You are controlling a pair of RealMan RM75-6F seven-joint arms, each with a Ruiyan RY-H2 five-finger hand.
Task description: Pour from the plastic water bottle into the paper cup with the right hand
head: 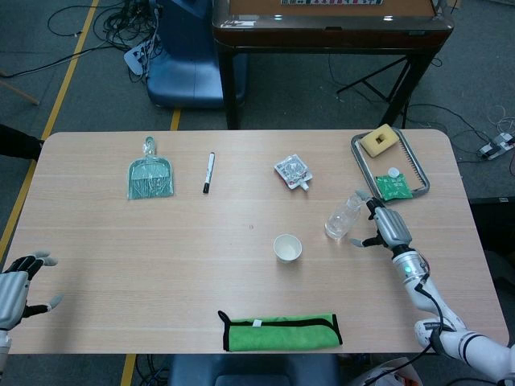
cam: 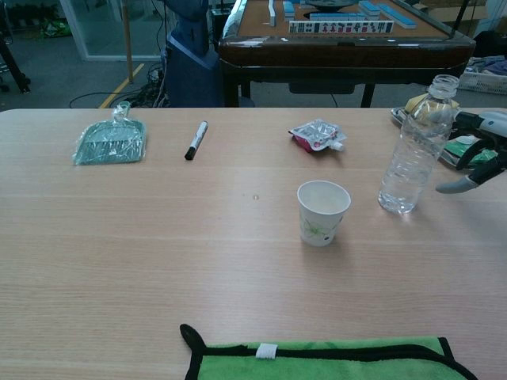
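One clear ribbed bottle (cam: 413,147) upright, uncapped; right hand (head: 389,227) beside it, fingers spread, empty

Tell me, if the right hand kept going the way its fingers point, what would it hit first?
Most likely the bottle: the right hand sits open just beside it, fingers aimed at it, though depth is unclear.

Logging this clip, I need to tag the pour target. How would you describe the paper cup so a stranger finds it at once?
Start at the wooden table and look near its middle, just beyond the green cloth at the front edge. The paper cup stands upright there, left of the clear plastic water bottle. It is the only open, white container, with a small green print on its side.
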